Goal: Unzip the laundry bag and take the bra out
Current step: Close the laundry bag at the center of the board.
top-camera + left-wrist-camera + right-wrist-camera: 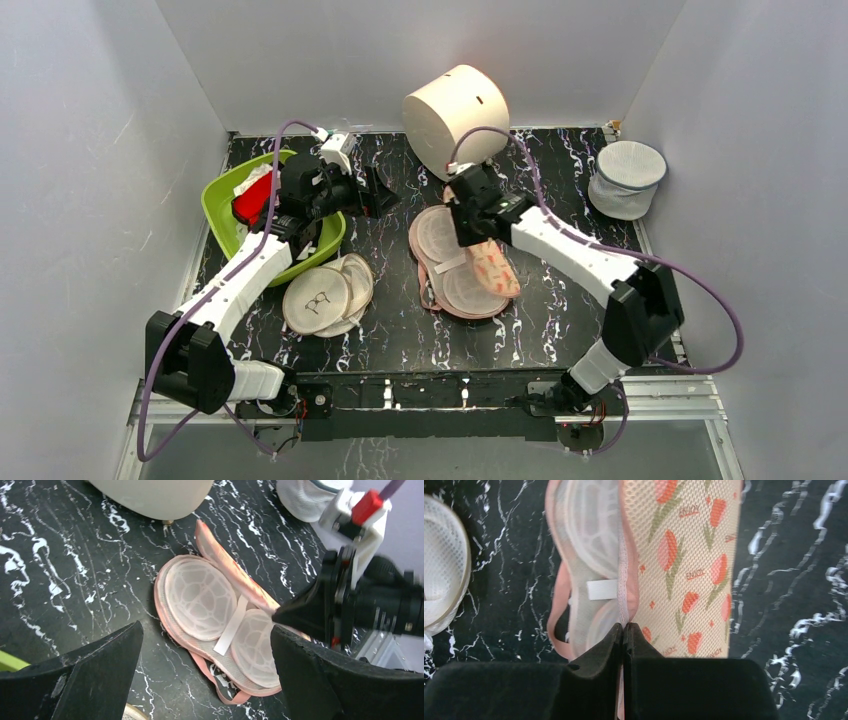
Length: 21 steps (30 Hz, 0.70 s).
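I see the laundry bag (462,265) lying wide open mid-table, its pale mesh lining and white strap facing up, with one peach tulip-print half folded out to the right. My right gripper (624,626) is pinched tight on its pink rim. My left gripper (205,630) hangs fully spread beside the green basin (215,215), where the red bra (250,200) sits.

Table (560,320): black marble, white veins.
Bowl (213,200): green, rear left; white cloth (250,180) inside.
Discs (318,298): beige, overlapping, touching the bowl.
Drum (455,115): cream, tilted, rear centre.
Basket (627,178): white mesh, rear right.
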Available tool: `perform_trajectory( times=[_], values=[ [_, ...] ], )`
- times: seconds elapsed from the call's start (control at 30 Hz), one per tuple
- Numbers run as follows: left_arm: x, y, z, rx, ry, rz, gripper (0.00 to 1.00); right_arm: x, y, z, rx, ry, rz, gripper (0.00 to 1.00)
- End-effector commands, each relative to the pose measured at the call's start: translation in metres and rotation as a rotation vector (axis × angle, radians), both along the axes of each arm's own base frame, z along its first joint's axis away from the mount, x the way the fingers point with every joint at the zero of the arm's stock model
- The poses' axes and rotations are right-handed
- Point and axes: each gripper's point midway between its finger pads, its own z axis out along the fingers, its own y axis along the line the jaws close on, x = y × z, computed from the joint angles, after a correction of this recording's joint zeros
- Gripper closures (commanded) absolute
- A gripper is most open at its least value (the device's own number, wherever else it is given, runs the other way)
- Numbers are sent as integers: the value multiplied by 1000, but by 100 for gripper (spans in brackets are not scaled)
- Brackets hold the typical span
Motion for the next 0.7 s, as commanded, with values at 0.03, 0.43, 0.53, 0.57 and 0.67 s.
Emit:
perform_trajectory(
  times=[0.03,0.43,0.53,0.57,0.67],
  values=[
    [6,13,-2,60,-22,69,2,-8,56,-9,77,26,25,100],
    [10,18,-9,86,-18,100,2,-18,111,-71,298,99,83,96],
    [11,18,-9,87,-16,101,2,-23,121,-76,376,109,99,91],
    [11,17,-10,88,-14,99,2,-24,124,-75,400,107,102,90],
    [11,17,-12,91,-10,98,2,-23,130,-68,447,102,110,79]
  ],
)
